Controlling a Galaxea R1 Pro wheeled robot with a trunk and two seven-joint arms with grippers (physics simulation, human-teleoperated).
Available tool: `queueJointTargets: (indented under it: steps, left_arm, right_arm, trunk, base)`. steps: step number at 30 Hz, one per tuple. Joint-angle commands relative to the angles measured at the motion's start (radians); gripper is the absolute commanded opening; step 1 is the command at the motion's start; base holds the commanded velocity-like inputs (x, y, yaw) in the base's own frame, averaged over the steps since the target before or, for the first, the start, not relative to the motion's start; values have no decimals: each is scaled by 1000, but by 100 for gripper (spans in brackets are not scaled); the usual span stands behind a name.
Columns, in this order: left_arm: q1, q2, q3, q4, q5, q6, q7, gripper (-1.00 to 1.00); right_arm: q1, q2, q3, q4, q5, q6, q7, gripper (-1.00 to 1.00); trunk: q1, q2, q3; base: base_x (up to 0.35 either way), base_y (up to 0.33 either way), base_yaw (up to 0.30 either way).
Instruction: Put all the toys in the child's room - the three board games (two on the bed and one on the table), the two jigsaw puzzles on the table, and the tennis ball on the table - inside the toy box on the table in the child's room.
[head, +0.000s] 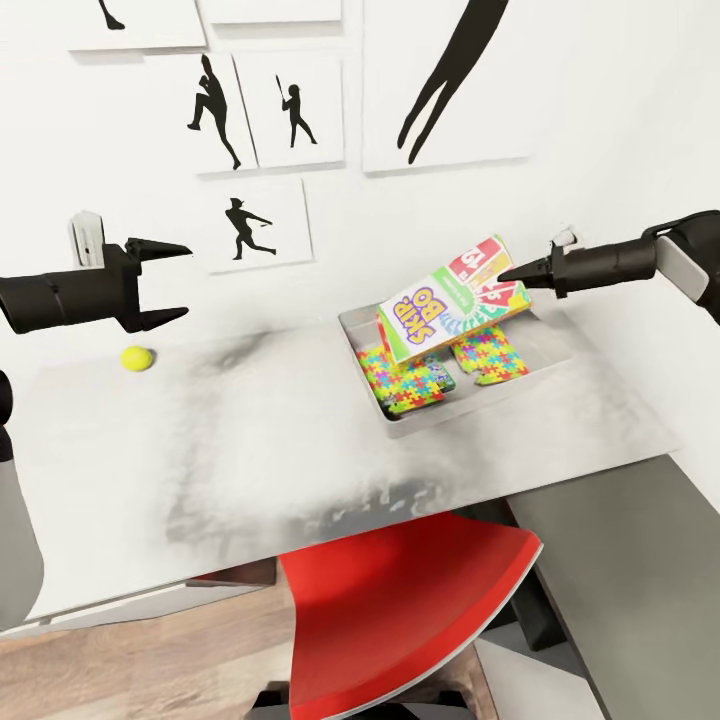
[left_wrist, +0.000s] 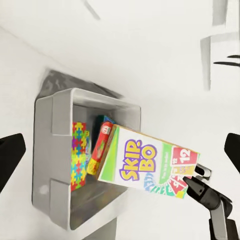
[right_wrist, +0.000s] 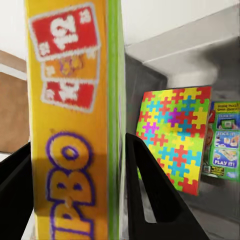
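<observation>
Head view: right gripper (head: 520, 270) pinching the SKIP-BO (head: 450, 300), tilted over the toy box (head: 400, 425). Next, lower and let go. Left gripper (head: 170, 282) gapes empty near the ball (head: 136, 358).

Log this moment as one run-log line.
right claw: shut on SKIP-BO box, tilted over toy box | left claw: open | jigsaw puzzles: in toy box | tennis ball: on table

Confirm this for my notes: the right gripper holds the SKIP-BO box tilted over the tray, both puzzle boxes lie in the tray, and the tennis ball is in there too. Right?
Not quite. The tennis ball is not in the tray; the head view shows it on the table near the left gripper. The rest stands: the right gripper holds the SKIP-BO box tilted over the tray, with both puzzle boxes inside.
</observation>
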Motion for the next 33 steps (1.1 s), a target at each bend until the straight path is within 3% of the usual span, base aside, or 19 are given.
queueJointTargets:
  steps: [1, 7, 11, 19, 33]
  left_arm:
    - [-1, 0, 1, -1, 8, 6, 10, 100]
    - [-8, -3, -1, -4, 8, 0, 10, 100]
    - [-43, -26, -4, -6, 8, -3, 12, 100]
    - [-117, -99, -10, -9, 8, -4, 16, 100]
    - [-144, -139, -13, -7, 8, -8, 16, 100]
  right_arm:
    - [-1, -1, 7, 5, -6, -5, 3, -100]
    - [-1, -24, 8, 19, -7, -46, 13, -100]
    - [0, -29, 9, 19, -9, -70, 29, -100]
    - [1, -33, 19, 22, -5, -115, 125, -100]
    - [5, -25, 26, 16, -3, -150, 134, -100]
  trunk:
    - [1, -2, -2]
    - [1, -2, -3]
    - [1, -2, -8]
    - [1, -2, -20]
    - [1, -2, -42]
  base:
    - [0, 0, 0]
    - [0, 0, 0]
    - [0, 0, 0]
    - [0, 0, 0]
    - [0, 0, 0]
